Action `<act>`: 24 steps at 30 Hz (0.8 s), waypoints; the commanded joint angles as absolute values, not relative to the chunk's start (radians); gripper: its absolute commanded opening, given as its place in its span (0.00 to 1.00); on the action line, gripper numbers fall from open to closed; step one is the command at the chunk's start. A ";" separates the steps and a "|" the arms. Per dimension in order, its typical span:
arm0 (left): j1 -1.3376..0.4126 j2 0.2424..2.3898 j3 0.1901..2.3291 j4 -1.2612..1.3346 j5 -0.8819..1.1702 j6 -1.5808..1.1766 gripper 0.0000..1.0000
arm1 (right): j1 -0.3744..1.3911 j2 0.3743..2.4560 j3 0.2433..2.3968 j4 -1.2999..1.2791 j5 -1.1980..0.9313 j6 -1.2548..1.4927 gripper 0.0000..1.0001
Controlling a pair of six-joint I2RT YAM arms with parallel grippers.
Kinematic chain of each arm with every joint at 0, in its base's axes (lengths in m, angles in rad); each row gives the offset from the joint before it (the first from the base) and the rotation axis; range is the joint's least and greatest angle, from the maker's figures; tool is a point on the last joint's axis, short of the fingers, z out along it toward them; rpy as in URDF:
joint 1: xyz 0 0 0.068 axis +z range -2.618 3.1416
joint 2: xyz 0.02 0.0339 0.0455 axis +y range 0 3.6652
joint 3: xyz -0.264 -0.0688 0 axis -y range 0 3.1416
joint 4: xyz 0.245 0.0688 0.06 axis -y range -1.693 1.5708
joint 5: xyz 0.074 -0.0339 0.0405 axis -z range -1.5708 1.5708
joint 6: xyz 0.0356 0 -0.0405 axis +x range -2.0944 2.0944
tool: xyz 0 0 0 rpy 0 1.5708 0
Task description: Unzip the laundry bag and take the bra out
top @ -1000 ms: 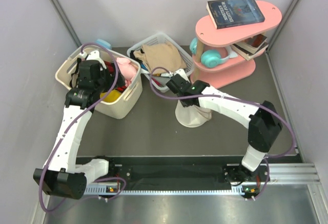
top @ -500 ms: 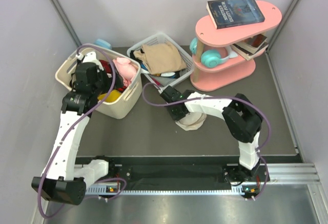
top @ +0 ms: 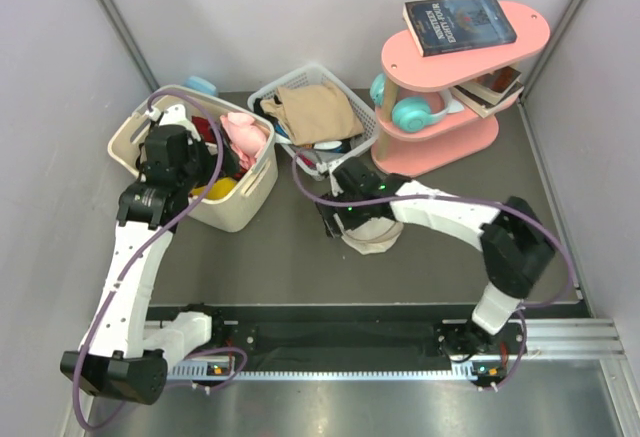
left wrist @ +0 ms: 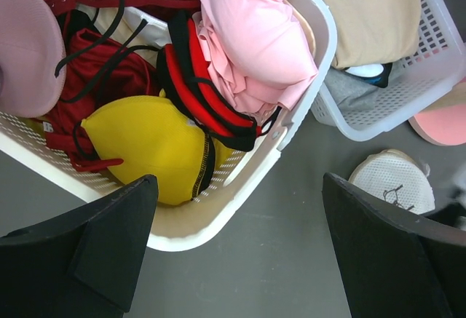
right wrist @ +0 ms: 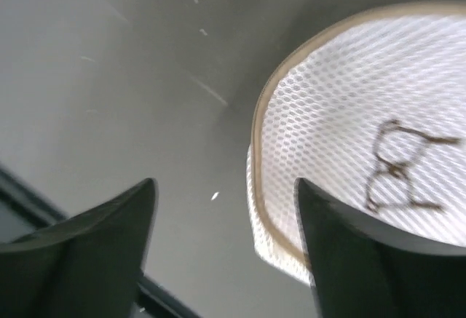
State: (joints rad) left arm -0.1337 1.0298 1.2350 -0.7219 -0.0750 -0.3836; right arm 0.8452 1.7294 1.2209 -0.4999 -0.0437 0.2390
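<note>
The laundry bag (top: 375, 237), a round cream mesh pouch with a tan zip rim and a black logo, lies flat on the dark table, partly under my right arm. My right gripper (top: 332, 222) is open just over its left edge. In the right wrist view one finger hangs over the laundry bag (right wrist: 349, 107) and the other over bare table, with the right gripper (right wrist: 224, 187) holding nothing. The light pink bra (top: 247, 135) lies on top of red garments in the cream basket (top: 240, 212). My left gripper (top: 190, 167) hovers open and empty above the basket's near corner; the wrist view shows the bra (left wrist: 251, 34), the left gripper (left wrist: 239, 187).
A white wire-grid basket (top: 350, 152) with tan cloth (top: 315, 107) stands behind the bag. A pink two-tier shelf (top: 440, 147) with books and teal headphones sits at the back right. A yellow cup-shaped garment (left wrist: 145, 150) fills the basket's front. Walls close in on both sides.
My right gripper held the bag lifted, swung left and lowered it onto the table, then opened and let it go. The left arm hardly moved.
</note>
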 commanded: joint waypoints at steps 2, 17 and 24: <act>-0.138 1.002 1.247 -0.706 -0.057 -0.396 0.99 | 0.760 1.451 1.161 -0.367 -0.130 0.209 1.00; -0.140 0.950 1.241 -0.712 0.064 -0.362 0.99 | 0.299 0.934 0.931 -0.436 -0.110 0.250 1.00; -0.140 0.920 1.213 -0.690 0.052 -0.406 0.99 | 0.262 0.853 0.878 -0.445 -0.106 0.285 1.00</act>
State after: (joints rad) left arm -0.1364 0.9558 1.2301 -0.7216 0.0429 -0.3855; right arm 0.2794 0.8795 0.9119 -0.4500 -0.1066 0.2592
